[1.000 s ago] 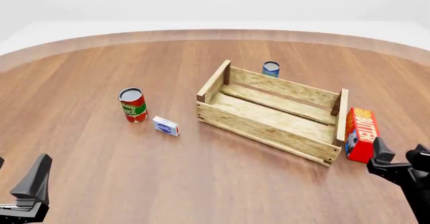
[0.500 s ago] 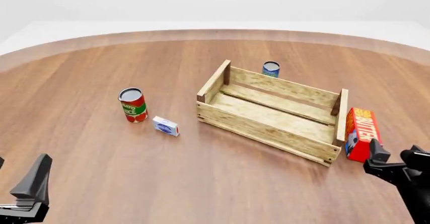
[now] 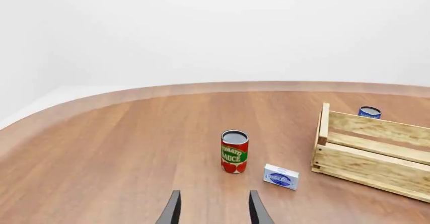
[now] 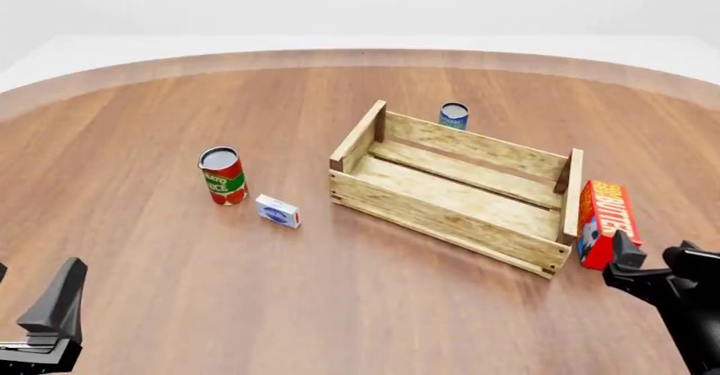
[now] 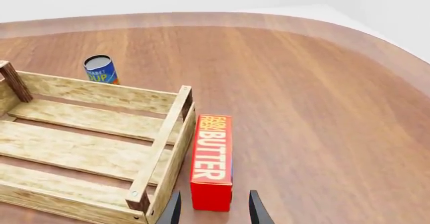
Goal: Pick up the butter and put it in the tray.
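Butter [image 4: 602,222] lies on the table [image 4: 169,139], outside the tray [image 4: 454,185], just beside its right end board; lettering faces up in the right wrist view [image 5: 211,156]. Tray [image 5: 87,138] holds nothing visible. Right gripper [image 4: 650,264] hangs just short of the carton's near end, jaws parted, nothing between them; fingertips [image 5: 252,209] flank the carton's end in the wrist view without touching. Left gripper [image 3: 213,211] sits near the table's near-left edge, jaws parted, gripping nothing. Tomato can [image 4: 222,175] and small white box [image 4: 276,211] stand left of the tray; blue can [image 4: 454,115] behind it.
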{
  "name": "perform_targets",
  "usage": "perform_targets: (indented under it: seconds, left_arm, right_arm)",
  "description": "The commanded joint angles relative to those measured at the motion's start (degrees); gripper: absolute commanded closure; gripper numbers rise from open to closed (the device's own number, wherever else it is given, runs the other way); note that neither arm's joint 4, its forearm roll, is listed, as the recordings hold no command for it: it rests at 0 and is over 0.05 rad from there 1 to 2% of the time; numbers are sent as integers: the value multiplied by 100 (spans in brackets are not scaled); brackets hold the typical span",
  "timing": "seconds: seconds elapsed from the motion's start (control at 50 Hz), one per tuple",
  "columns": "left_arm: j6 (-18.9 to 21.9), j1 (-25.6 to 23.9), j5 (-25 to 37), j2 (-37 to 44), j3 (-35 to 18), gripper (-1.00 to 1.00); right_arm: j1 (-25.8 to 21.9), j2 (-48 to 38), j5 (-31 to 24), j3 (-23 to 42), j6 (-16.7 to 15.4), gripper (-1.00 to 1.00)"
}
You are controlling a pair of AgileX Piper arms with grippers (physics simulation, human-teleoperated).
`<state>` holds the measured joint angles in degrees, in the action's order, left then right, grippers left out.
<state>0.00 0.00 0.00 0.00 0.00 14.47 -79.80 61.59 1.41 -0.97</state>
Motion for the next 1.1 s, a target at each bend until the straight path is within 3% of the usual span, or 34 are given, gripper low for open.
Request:
perform_targets:
  seconds: [0.02, 1.1]
  left_arm:
    - [0, 0, 0, 0, 0, -100]
    - [0, 0, 0, 0, 0, -100]
  right_arm:
    - [-36, -255, 154, 89, 24, -100]
    - [2, -1172, 595, 365, -42, -100]
